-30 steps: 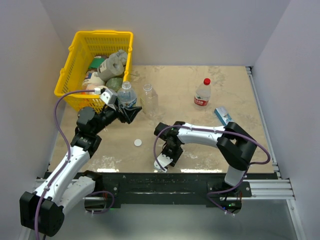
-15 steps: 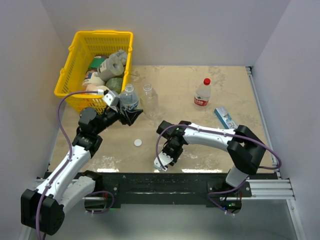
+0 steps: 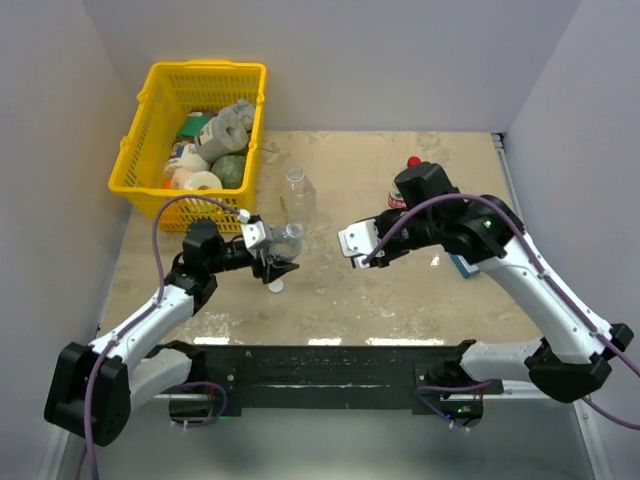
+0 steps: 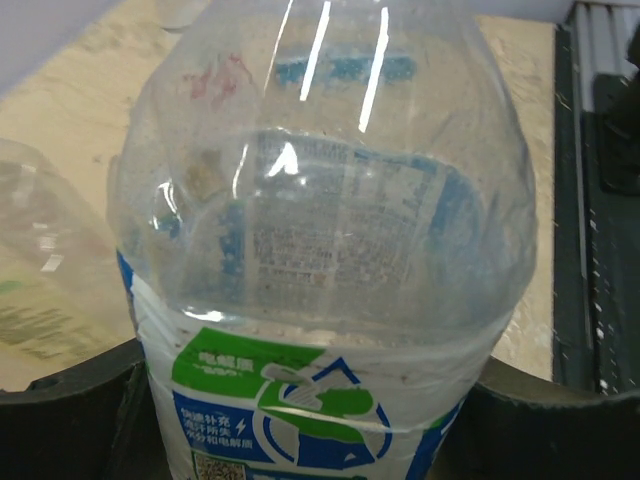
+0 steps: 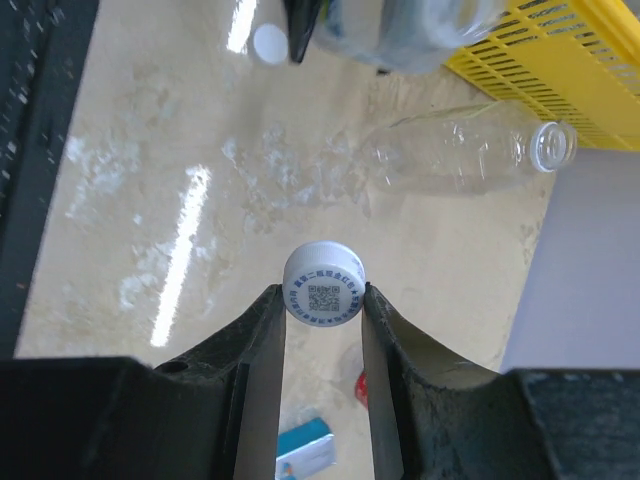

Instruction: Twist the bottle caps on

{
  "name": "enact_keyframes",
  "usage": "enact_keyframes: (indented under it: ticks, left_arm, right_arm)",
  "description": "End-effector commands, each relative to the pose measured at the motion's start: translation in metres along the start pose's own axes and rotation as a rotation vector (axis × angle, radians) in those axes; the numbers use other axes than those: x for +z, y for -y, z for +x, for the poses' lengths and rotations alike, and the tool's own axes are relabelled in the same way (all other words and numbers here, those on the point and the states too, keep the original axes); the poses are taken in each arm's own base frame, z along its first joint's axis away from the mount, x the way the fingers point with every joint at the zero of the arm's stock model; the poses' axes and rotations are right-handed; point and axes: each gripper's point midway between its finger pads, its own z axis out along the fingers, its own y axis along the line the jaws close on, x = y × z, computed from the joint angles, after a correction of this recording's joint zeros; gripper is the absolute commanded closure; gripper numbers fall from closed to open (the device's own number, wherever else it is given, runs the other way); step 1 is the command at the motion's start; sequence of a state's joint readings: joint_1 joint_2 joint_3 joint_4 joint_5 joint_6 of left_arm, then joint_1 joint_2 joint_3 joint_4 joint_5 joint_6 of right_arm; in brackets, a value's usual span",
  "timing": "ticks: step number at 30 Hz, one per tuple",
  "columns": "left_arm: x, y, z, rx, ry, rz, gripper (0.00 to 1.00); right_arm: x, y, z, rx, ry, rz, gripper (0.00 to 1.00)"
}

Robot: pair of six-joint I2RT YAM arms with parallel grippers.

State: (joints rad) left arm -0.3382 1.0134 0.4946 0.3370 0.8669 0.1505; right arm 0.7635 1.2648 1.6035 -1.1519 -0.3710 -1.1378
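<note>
Two pincers, both clenched: left pincer (image 3: 278, 253) grips the blue bottle (image 4: 320, 250), seemingly tilted; right pincer (image 5: 322, 302) pinches a white cap (image 5: 322, 283) between its tips; a spare cap (image 3: 276, 285) lies just beside the left.

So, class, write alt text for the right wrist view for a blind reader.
The right gripper pinches a white cap printed with a QR code, above a beige table. Beyond are a second white cap, an uncapped clear bottle and a yellow basket.

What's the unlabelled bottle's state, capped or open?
Open. In the right wrist view the unlabelled bottle has a bare mouth, no cap.
</note>
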Motion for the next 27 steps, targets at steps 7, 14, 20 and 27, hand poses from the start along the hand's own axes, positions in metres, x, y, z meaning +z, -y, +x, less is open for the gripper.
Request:
enact_keyframes:
  ticks: [7, 14, 20, 27]
  left_arm:
    - [0.046, 0.049, 0.039, 0.148, -0.01, 0.18, 1.0]
    - [0.053, 0.041, 0.044, 0.16, -0.025, 0.156, 1.0]
    - [0.057, 0.04, 0.038, 0.153, -0.011, 0.164, 1.0]
    - [0.061, 0.045, 0.025, 0.167, 0.031, 0.187, 1.0]
  right_arm:
    - [-0.001, -0.02, -0.022, 0.237, 0.055, -0.143, 0.93]
    - [0.021, -0.032, -0.023, 0.061, 0.045, -0.251, 0.92]
    - [0.03, -0.026, -0.037, -0.045, 0.091, -0.236, 0.9]
    - [0.042, -0.013, -0.038, -0.098, 0.105, -0.153, 0.9]
